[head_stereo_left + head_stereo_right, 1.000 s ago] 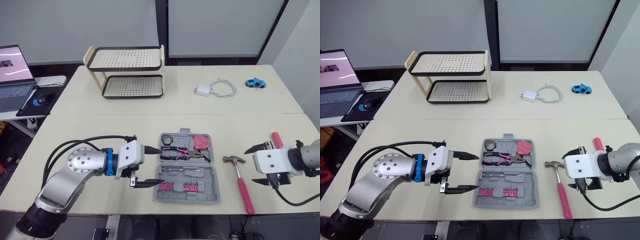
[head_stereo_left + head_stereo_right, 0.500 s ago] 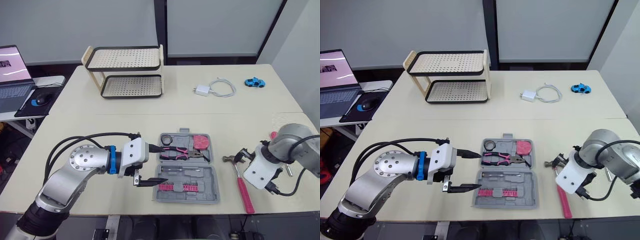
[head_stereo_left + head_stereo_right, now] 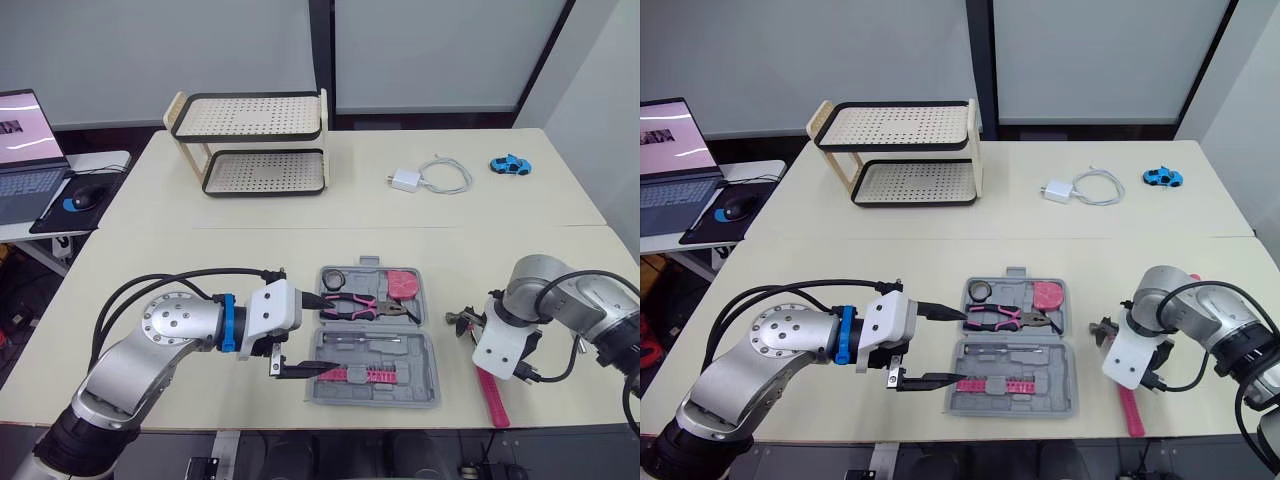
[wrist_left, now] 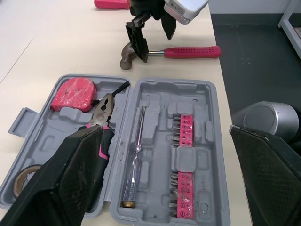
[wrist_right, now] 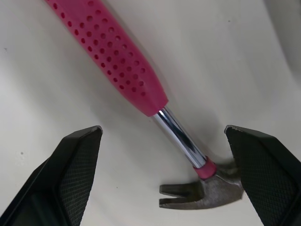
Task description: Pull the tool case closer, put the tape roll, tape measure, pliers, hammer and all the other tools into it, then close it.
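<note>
The open grey case [image 3: 405, 352] lies on the table [image 3: 250, 250], with the hammer [image 3: 491, 392] flat on the table just right of it and apart from it. The hammer's head points away from the robot and its pink handle towards the table's near edge.

From the head, the right gripper [image 4: 151, 34] sits over the hammer's head end and covers it. The right wrist view looks straight down there: the two fingers [image 5: 75, 165] are spread wide, one on each side of the chrome shaft just below the head, with clear table between the left pad and the metal, and the right pad reaching over the edge of the head. They pinch nothing.

The left wrist view looks into the case. The tape roll [image 4: 22, 177], pliers [image 4: 104, 107] and pink tape measure [image 4: 73, 92] lie in the half farther from the robot. A screwdriver [image 4: 136, 155] and pink bit strips [image 4: 183, 136] lie in the nearer half. Beyond the hammer, the same view catches another pink handle [image 4: 110, 4].

The left gripper [image 3: 320, 334] is at the case's left side, spread and empty. One tip is by the pliers' handles and the other by the bit strips. Neither touches the case.
</note>
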Available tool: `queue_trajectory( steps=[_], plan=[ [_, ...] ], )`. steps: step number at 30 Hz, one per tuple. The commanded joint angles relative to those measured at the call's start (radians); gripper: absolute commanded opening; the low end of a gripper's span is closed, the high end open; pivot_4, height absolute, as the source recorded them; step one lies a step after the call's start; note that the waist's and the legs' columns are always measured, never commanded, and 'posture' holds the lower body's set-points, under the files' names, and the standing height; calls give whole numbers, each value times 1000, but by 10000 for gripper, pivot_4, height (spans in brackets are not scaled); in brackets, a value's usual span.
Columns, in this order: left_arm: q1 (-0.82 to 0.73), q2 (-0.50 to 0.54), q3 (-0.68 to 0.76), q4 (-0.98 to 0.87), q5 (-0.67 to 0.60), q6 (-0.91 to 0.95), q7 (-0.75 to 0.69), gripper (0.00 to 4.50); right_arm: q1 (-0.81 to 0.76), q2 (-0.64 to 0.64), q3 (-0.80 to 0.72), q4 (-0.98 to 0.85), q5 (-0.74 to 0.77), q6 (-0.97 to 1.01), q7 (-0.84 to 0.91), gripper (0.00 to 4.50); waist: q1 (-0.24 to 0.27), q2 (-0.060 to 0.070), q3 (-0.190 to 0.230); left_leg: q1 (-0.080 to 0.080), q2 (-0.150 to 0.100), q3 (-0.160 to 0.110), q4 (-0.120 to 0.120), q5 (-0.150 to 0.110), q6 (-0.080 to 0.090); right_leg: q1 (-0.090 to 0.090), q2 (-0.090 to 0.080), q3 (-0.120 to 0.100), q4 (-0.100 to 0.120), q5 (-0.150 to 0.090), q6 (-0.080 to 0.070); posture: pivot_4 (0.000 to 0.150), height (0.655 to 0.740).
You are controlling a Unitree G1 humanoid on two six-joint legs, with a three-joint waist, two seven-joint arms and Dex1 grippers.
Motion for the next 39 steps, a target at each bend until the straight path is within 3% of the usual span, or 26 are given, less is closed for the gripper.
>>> queue_trajectory(
  steps=[1, 4, 13, 15, 19, 23, 28, 34, 39],
  plan=[
    [-1, -4, -11, -27, 0, -11, 4, 45000, -41, 16, 11, 40, -36, -36, -15, 44710, -1, 0, 0, 0, 0, 0, 0, 0, 0, 0, 0, 0, 0, 0, 0, 1500, 7318],
    [6, -4, -13, -30, 4, -11, 10, 45000, -71, 41, 28, 81, -63, -52, -19, 38664, -2, 0, 0, 0, 0, 0, 0, 0, 0, 0, 0, 0, 0, 0, 0, 1500, 7318],
    [37, -2, -14, -43, 16, -15, 33, 45000, -133, 90, 54, 132, -60, -75, 14, 5951, 0, 0, 0, 0, 0, 0, 0, 0, 0, 0, 0, 0, 0, 0, 0, 1500, 7318],
    [44, -3, -15, -44, 20, -19, 36, 45000, -132, 78, 49, 118, -45, -81, 26, 975, 1, 0, 0, 0, 0, -1, 0, 0, 0, 0, 0, 0, 0, 0, 0, 1500, 7318],
    [47, -6, -19, -31, 30, -33, 35, 45000, -127, -10, 13, 61, 23, -102, 71, 815, 2, 0, 0, 0, -1, -1, 0, 0, 0, 0, 0, 1, 0, 0, 0, 1500, 7318],
    [43, -6, -22, -17, 33, -46, 31, 45000, -66, -175, -38, -81, 154, -75, 130, 815, 5, 1, 0, -1, -1, -1, 0, 0, 0, -1, -1, 0, -1, 0, 0, 1500, 7318],
    [31, -5, -19, -1, 31, -53, 25, 45000, 103, -387, -193, -267, 332, 127, 107, 815, 4, 1, 0, -1, 0, 0, 0, -1, 1, -1, -1, 0, 0, 0, 0, 1500, 7318],
    [28, 2, -9, 21, 29, -73, 11, 45000, 407, -459, -448, -459, 506, 662, -25, 815, 0, 1, 0, 1, 1, 0, 0, -3, 4, 0, 0, 2, 1, 0, 0, 1500, 7318],
    [10, 1, -12, 36, 31, -88, 6, 45000, 709, -327, -704, -608, 611, 1163, -203, 814, 11, 1, 0, -1, 0, 0, 1, -3, 5, 1, 0, 1, 0, 0, 0, 1500, 7318]
  ],
)
